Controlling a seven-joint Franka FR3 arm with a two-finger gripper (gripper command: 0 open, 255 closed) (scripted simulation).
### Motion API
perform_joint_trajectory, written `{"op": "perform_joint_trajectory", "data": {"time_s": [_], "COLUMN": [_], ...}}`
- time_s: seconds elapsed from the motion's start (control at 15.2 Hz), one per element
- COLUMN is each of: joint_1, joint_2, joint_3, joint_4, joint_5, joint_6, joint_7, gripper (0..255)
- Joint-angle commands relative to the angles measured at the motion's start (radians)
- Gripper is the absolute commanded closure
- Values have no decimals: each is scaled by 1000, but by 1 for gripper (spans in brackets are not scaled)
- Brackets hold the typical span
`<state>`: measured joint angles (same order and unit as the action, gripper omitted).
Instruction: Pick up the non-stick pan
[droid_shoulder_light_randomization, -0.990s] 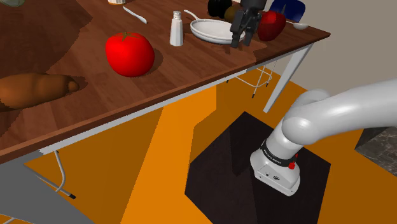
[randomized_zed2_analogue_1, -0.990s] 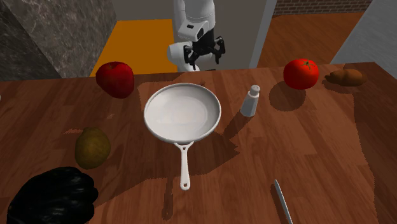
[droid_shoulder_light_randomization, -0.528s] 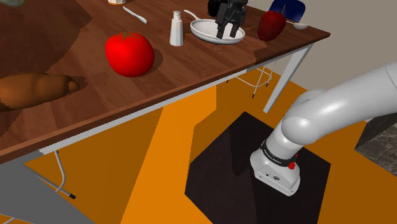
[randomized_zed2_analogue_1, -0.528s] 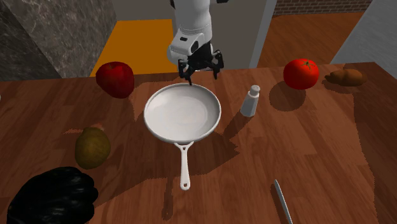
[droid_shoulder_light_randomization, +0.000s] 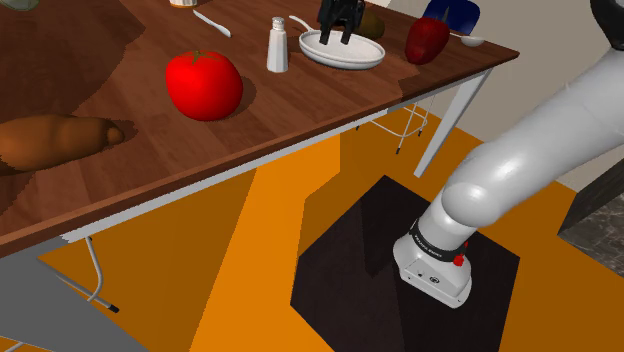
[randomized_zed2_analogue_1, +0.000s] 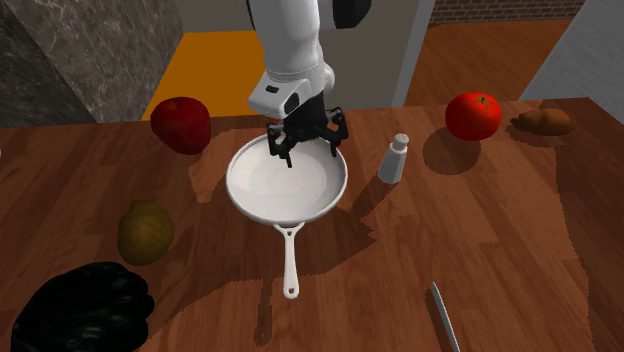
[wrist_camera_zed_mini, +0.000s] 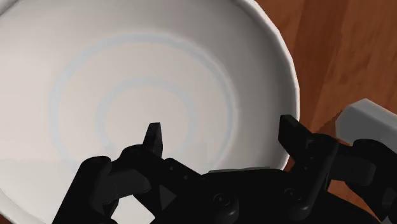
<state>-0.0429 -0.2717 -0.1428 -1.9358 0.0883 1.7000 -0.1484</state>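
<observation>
The white pan (randomized_zed2_analogue_1: 285, 198) lay flat on the brown table (randomized_zed2_analogue_1: 480, 240), between a red apple (randomized_zed2_analogue_1: 182, 123) and a shaker (randomized_zed2_analogue_1: 394, 158), with its handle (randomized_zed2_analogue_1: 290, 258) pointing away from the arm. It looked stiff, smooth and probably slippery, and fairly heavy for a pinch grip. The handle on the far side seemed the handiest hold, though a grip there could tip it. The gripper (wrist_camera_zed_mini: 221, 130) hovered low over the side of the bowl nearest the arm, fingers (wrist_camera_zed_mini: 153, 135) apart and holding nothing.
</observation>
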Motion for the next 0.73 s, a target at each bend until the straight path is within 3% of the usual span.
{"op": "perform_joint_trajectory", "data": {"time_s": [0.0, 0.66], "joint_1": [-3, -41], "joint_2": [62, 411], "joint_3": [-11, -59], "joint_4": [62, 483], "joint_5": [6, 75], "joint_6": [18, 26], "joint_7": [-12, -72], "gripper": [0, 0]}}
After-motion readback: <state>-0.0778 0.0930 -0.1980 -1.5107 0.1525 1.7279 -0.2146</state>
